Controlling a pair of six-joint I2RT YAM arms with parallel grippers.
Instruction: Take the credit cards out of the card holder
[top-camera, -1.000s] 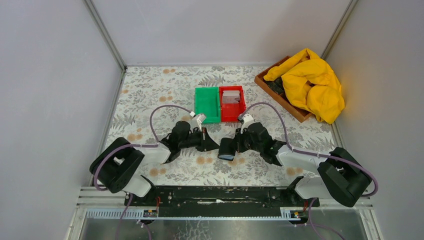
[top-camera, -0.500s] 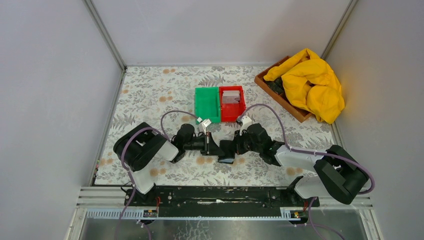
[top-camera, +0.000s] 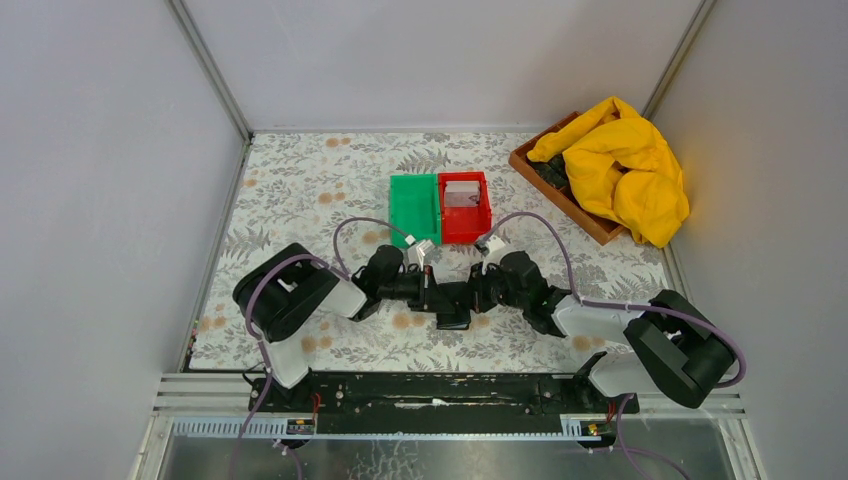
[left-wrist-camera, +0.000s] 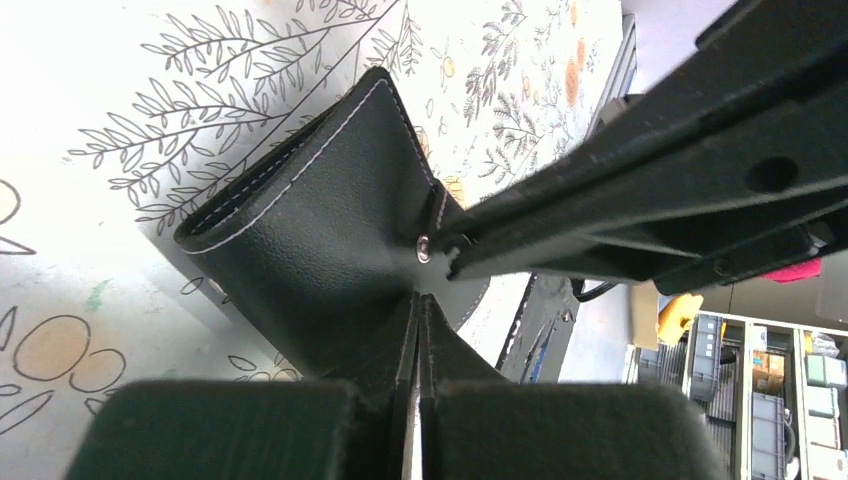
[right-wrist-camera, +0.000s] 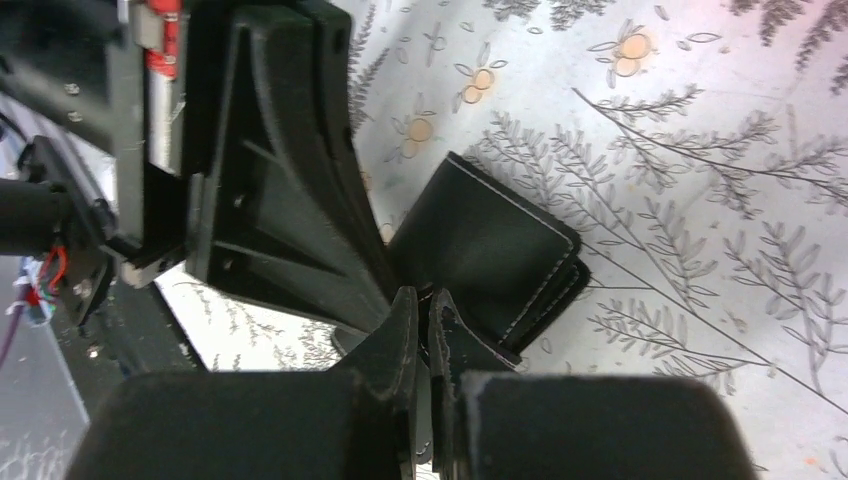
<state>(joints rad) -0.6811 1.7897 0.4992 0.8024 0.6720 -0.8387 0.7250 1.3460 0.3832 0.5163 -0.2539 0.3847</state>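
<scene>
The black card holder (top-camera: 452, 310) sits low over the flowered table between the two arms, folded shut. My left gripper (top-camera: 437, 297) is shut and empty at one edge of it from the left. My right gripper (top-camera: 468, 297) is shut on it from the right. In the left wrist view the jaws (left-wrist-camera: 420, 300) are shut at the holder's (left-wrist-camera: 310, 230) leather flap, with the right fingers (left-wrist-camera: 650, 200) just beyond. In the right wrist view the jaws (right-wrist-camera: 422, 300) grip the holder's (right-wrist-camera: 490, 250) near corner. No cards show in the holder. A grey-white card (top-camera: 461, 193) lies in the red bin.
A green bin (top-camera: 414, 208) and a red bin (top-camera: 483, 215) stand side by side just behind the grippers. A wooden tray (top-camera: 560, 195) with a yellow cloth (top-camera: 625, 165) sits at the back right. Walls close in on the left, back and right.
My left arm has swung right and down at the card holder, its gripper still shut. My right gripper has kept hold of the holder and shifted it slightly.
</scene>
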